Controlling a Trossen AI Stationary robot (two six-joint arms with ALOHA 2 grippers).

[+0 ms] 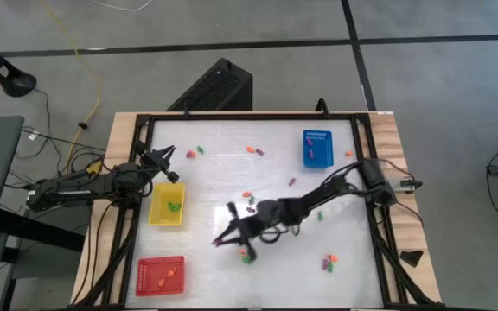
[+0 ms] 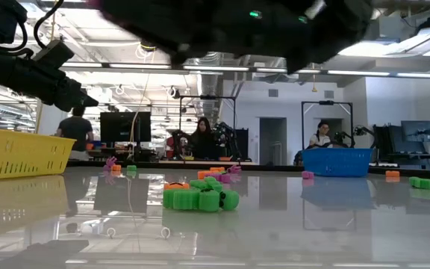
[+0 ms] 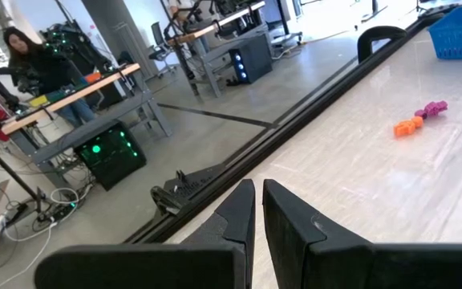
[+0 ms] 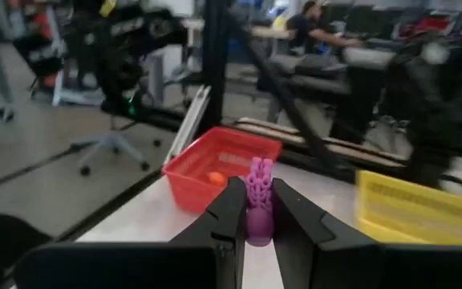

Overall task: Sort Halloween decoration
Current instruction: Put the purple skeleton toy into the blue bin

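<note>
Purple piece (image 4: pixel 258 199) sits clamped between the right gripper (image 1: pixel 220 239) fingers, mid-table. Left gripper (image 1: pixel 169 165) waits clenched and empty above the yellow tray (image 1: pixel 156 216). Few pieces are sorted into the yellow, red (image 1: pixel 144 286) and blue trays (image 1: pixel 306 157); most Halloween decoration (image 1: pixel 250 198) lies scattered. Nothing blocks the trays.

Tiny orange, green and purple pieces (image 1: pixel 252 150) lie scattered around the yellow tray (image 1: pixel 166 205); one purple piece (image 4: pixel 258 195) stands upright, pinched in the right claw (image 4: pixel 258 210).
</note>
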